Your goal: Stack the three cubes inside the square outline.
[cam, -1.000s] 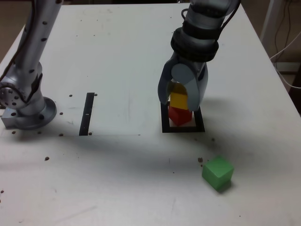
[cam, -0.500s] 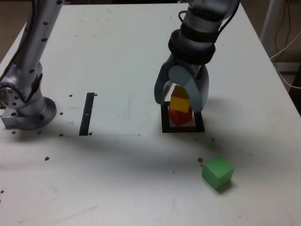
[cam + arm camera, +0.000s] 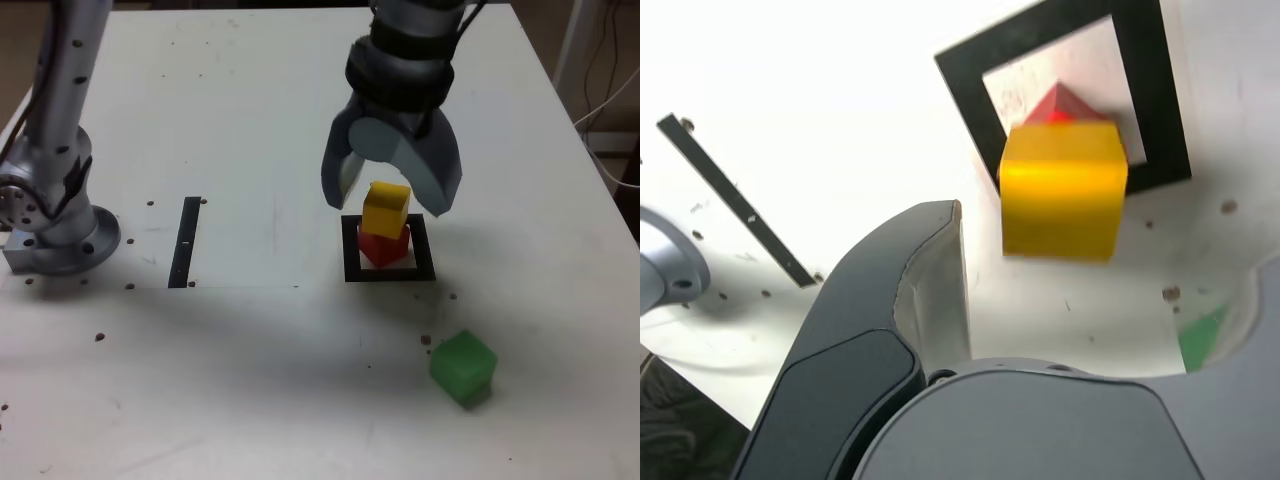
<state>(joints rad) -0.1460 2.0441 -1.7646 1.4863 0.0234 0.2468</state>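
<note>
The yellow cube (image 3: 385, 208) sits on top of the red cube (image 3: 383, 247), slightly turned, inside the square outline (image 3: 350, 252). My gripper (image 3: 390, 197) hangs just above the stack, open, its jaws spread wide on either side of the yellow cube and touching nothing. The green cube (image 3: 463, 366) lies alone on the table nearer the front, towards the exterior view's right. In the wrist view the yellow cube (image 3: 1063, 200) covers most of the red cube (image 3: 1058, 106) within the square outline (image 3: 1152, 100). One dark finger (image 3: 910, 290) fills the foreground, and a sliver of the green cube (image 3: 1200, 335) shows.
The arm's base (image 3: 60, 238) stands at the exterior view's left. A thin black strip (image 3: 185, 240) lies between the base and the outline. Small dark specks dot the white table (image 3: 250, 380). Cables (image 3: 612, 90) hang beyond the table's right edge.
The jaws have spread apart off the yellow cube and the gripper has lifted a little. The yellow cube stays resting on the red one.
</note>
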